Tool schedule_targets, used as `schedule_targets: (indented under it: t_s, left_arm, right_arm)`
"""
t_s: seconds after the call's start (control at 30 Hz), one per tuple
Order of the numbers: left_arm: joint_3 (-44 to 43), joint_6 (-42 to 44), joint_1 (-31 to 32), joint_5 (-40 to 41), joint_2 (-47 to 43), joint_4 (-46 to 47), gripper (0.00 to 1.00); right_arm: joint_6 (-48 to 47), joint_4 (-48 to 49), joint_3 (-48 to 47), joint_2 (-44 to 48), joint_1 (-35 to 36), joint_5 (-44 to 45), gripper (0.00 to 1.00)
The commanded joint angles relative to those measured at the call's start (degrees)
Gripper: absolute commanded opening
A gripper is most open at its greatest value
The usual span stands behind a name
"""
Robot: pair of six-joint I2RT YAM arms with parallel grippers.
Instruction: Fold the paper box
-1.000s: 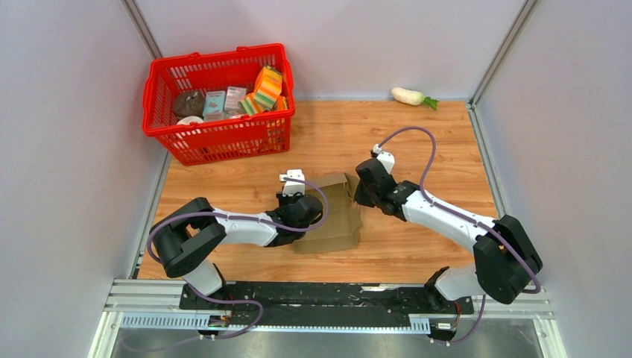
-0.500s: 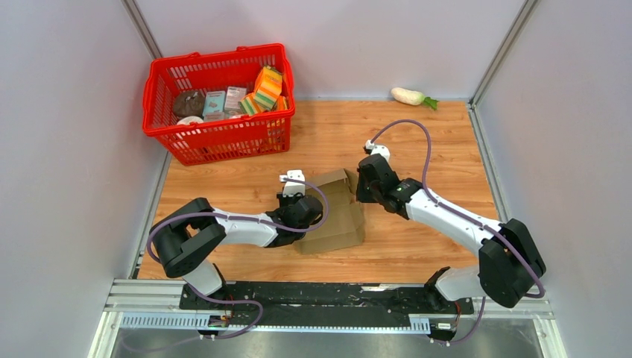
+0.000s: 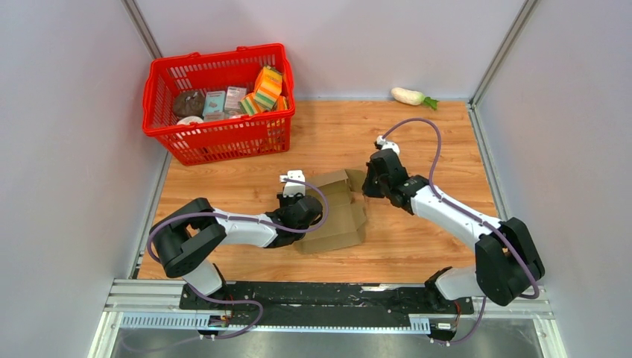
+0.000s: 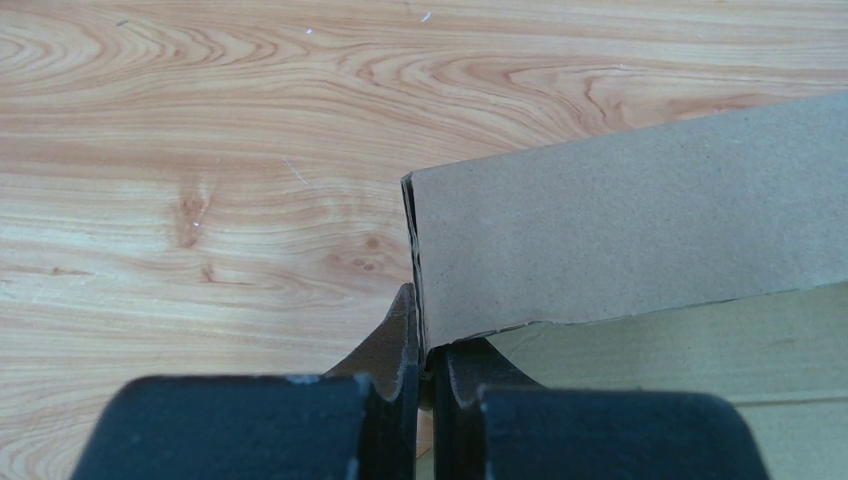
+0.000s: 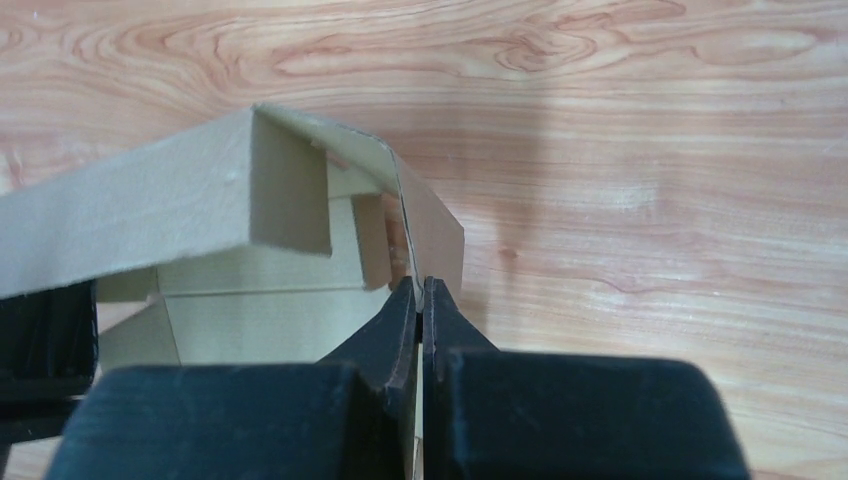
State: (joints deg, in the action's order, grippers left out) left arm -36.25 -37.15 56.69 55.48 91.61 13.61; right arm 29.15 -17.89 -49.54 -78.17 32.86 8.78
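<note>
The paper box, plain brown cardboard and partly folded, lies on the wooden table between my two arms. My left gripper is at the box's left side. In the left wrist view its jaws are shut on the lower corner of an upright side wall. My right gripper is at the box's far right corner. In the right wrist view it is shut on a thin side flap, beside the raised far wall. The box's inside stands open to view.
A red plastic basket with several packaged groceries stands at the back left. A white radish toy lies at the back right by the wall. Grey walls close in the left, right and far sides of the table.
My right gripper has moved a little away and to the right with the flap, and the box's right side has spread outward. The left arm has stayed in place.
</note>
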Motion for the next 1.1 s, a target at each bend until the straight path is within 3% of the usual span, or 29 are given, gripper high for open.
schedule_targets:
  t_s: [0.0,0.17,0.37,0.47,0.73,0.8,0.87,0.97,1.07]
  left_arm:
    - [0.9,3.0,0.6,-1.3,0.8,-2.4,0.0]
    - [0.8,2.9,0.6,-1.3,0.6,-3.1,0.0]
    - [-0.3,2.3,0.6,-1.5,0.4,-4.1,0.0]
    - [-0.7,2.0,0.7,-1.8,0.4,-4.5,0.0]
    - [-0.8,1.2,0.7,-1.3,0.4,-5.1,0.0]
    - [-0.8,1.2,0.7,-1.3,0.6,-5.1,0.0]
    - [-0.8,1.1,0.7,-1.3,0.7,-5.1,0.0]
    - [-0.5,1.2,0.7,-1.2,0.8,-5.1,0.0]
    - [0.0,1.4,0.6,-1.2,0.7,-4.6,0.0]
  right_arm:
    - [8.2,2.3,-3.7,-0.5,-3.2,-1.8,0.0]
    - [15.2,-4.2,-6.8,-2.4,-6.1,-4.0,0.0]
    - [27.6,-4.0,-5.7,-1.7,-5.3,-9.9,0.01]
    - [29.3,-5.6,-5.2,-1.8,-3.5,-6.1,0.03]
    - [35.7,1.1,3.4,0.7,3.3,1.8,0.06]
    - [34.3,4.1,5.6,1.2,4.9,3.4,0.07]
    - [31.3,7.0,7.3,2.1,7.1,4.6,0.13]
    - [19.0,14.5,10.9,4.2,7.7,-0.8,0.32]
    - [4.2,12.3,9.4,5.7,7.4,-7.3,0.45]
